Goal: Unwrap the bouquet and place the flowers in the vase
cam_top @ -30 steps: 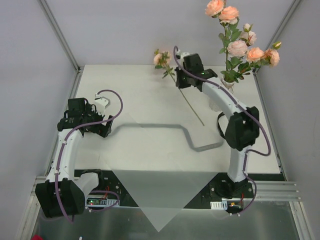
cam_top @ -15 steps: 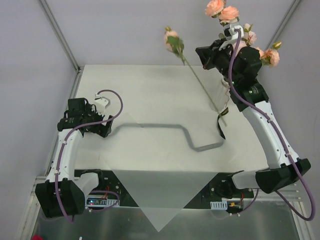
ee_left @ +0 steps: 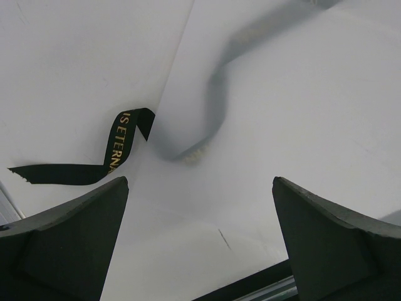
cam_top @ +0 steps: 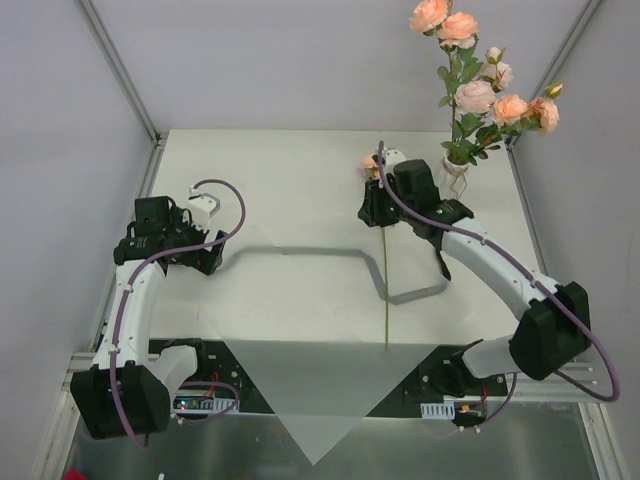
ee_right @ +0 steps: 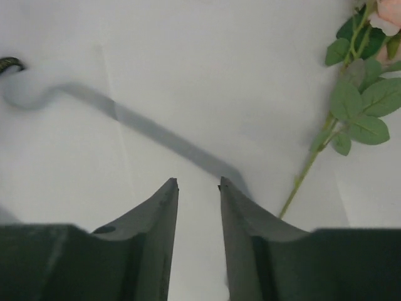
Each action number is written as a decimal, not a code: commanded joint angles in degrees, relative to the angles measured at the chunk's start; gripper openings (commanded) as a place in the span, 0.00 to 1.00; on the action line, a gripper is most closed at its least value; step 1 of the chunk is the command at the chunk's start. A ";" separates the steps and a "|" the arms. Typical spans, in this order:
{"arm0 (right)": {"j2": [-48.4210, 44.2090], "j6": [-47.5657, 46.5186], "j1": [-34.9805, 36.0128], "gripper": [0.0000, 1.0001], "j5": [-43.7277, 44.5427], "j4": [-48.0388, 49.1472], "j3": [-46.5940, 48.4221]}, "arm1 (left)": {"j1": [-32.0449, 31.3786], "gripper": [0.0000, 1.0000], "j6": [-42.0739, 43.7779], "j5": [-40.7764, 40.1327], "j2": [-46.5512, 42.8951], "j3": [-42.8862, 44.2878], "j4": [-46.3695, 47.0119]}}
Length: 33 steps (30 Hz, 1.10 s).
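While most of the flowers (cam_top: 475, 95) stand in the vase (cam_top: 455, 178) at the far right of the bench (cam_top: 250, 170), one loose rose (cam_top: 385, 290) lies flat, its bloom toward the vase and its stem end at the near edge, where a corner of the spread wrapping paper (cam_top: 320, 400) overhangs. Top view: the right claw (cam_top: 372, 205) hangs over the rose's leafy upper part, and the left claw (cam_top: 203, 258) sits well apart at the left. Left wrist view: that claw's jaws gape wide and empty above the paper, with the dark ribbon (ee_left: 119, 147) lying loose beyond (gold lettering, partly legible). Right wrist view: the jaws are only narrowly parted with nothing between them, and the stem lies to their right, not touching. Judged step: grasp this rose. Done well, the claw would widen, shift over the bare stem below the leaves and close firmly, then tip the rose upright and lower its cut end into the mouth without nudging the vase.
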 commanded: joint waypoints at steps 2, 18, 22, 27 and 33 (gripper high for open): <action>13.76 -3.40 -0.31 0.47 13.01 -16.51 14.18 | -0.41 0.99 0.33 0.68 -1.81 -0.36 -0.16; 36.30 -2.44 -4.26 0.50 19.17 -22.97 23.53 | -0.32 0.99 1.21 -0.20 -2.17 -1.33 -0.16; 38.32 -2.70 -5.05 0.48 18.04 -22.18 24.06 | -0.32 0.99 1.30 -0.20 -2.08 -1.50 -0.16; 40.25 -1.82 -6.28 0.40 15.57 -20.25 23.88 | -0.32 0.99 1.73 -0.90 -1.99 -1.68 -0.25; 40.78 -0.59 -6.81 0.29 13.99 -19.37 23.45 | -0.32 0.99 1.74 -0.99 -1.73 -1.07 -0.16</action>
